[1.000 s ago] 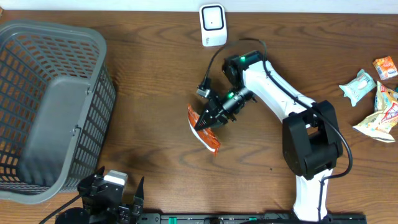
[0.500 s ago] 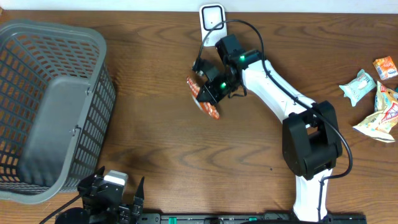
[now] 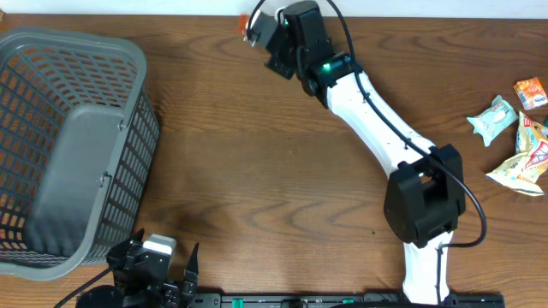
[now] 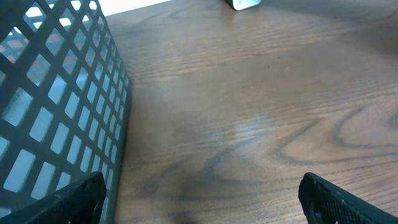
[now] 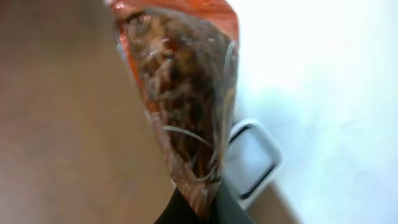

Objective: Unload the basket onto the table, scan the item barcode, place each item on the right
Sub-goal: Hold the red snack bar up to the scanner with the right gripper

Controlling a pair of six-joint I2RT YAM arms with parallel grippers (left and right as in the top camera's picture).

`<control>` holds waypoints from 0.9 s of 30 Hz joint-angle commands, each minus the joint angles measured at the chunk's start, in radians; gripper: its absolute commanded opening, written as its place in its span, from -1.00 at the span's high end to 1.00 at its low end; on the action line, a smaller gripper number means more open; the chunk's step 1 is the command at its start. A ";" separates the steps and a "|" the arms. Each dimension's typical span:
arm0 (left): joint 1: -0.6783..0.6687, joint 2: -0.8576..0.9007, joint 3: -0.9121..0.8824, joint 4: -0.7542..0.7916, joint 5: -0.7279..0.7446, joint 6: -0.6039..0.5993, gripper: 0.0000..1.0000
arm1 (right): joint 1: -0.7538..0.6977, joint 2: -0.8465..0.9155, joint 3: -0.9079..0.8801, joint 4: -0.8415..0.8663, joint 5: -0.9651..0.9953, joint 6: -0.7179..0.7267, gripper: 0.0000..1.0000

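At twelve o'clock the right pincer (image 3: 267, 36), up from mid-surface, pinches the snack packet (image 5: 180, 93) by the scanner (image 5: 252, 155). At seven o'clock the left pincer (image 4: 202, 193) sits spread beside the basket (image 3: 68, 145).

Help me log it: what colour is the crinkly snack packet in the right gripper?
The crinkly snack packet is orange-red around brown contents, clearest in right wrist view.

- Overhead: looks straight down on the whole desk (image 3: 257, 171).
- Left wrist: low over the near desk, facing far; basket (image 4: 56, 106) at left, shared with overhead.
- Right wrist: very close on a packet (image 5: 186, 106), scanner (image 5: 252, 158) behind.
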 commanded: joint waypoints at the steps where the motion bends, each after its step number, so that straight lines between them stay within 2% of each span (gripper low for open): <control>1: 0.005 -0.002 0.004 0.003 0.013 0.006 -0.97 | -0.023 0.057 0.008 0.104 0.073 -0.060 0.98; 7: 0.005 -0.002 0.004 0.003 0.013 0.006 -0.97 | -0.066 0.166 0.019 0.330 0.074 -0.129 0.98; 10: 0.005 -0.002 0.004 0.003 0.013 0.006 -0.97 | -0.067 0.249 0.089 0.357 0.085 -0.139 0.99; 17: 0.005 -0.002 0.004 0.003 0.013 0.006 -0.97 | -0.060 0.433 0.330 0.329 0.095 -0.138 0.98; 20: 0.005 -0.002 0.004 0.003 0.013 0.005 -0.97 | -0.060 0.448 0.339 0.323 0.101 -0.141 0.98; 24: 0.005 -0.002 0.004 0.003 0.013 0.006 -0.97 | -0.060 0.434 0.339 0.286 0.163 -0.217 0.98; 27: 0.005 -0.002 0.004 0.003 0.013 0.005 -0.97 | -0.073 0.371 0.339 0.166 0.201 -0.216 0.98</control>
